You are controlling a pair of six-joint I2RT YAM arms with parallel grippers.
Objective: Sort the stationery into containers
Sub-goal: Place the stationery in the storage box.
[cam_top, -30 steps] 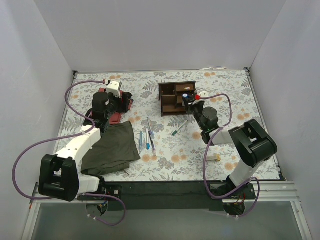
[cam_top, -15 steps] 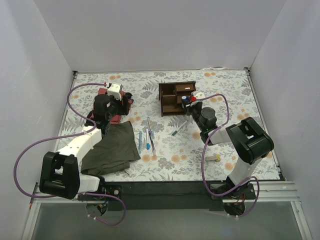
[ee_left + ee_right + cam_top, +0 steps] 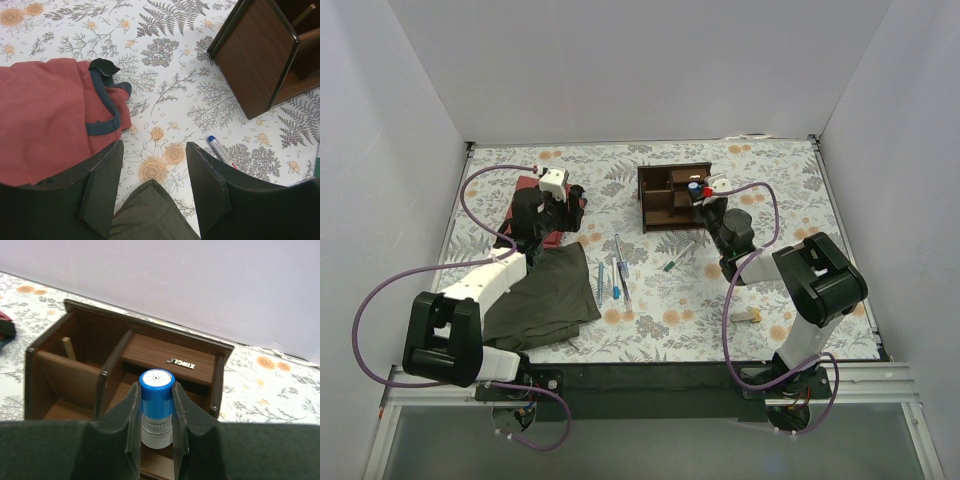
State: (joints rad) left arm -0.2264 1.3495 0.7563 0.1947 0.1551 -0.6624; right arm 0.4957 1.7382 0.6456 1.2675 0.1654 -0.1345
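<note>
Right claw point(image 3: 156, 396) holds a small blue-capped cylinder point(image 3: 156, 412) upright over a dark brown wooden desk organiser point(image 3: 60, 372) w/ open compartments.

Its fingers are clamped on the cylinder's blue cap, beside an inner divider.
Risk: if released off-centre, the cylinder may strike the divider or rim, tip & roll out onto the floral table point(image 3: 770, 170). The smooth round cap could also slip in the pinch.
Left claw point(image 3: 154, 150), fingers apart & holding nothing, hovers betw. a red folded cloth point(image 3: 45, 115) & an olive cloth point(image 3: 150, 215), w/ a blue-tipped pen point(image 3: 220, 151) near.
Other thin pens point(image 3: 617, 270) lie mid-table, well apart from the organiser.
A small beige block point(image 3: 747, 316) sits near the right arm's base.
All look unsorted.
</note>
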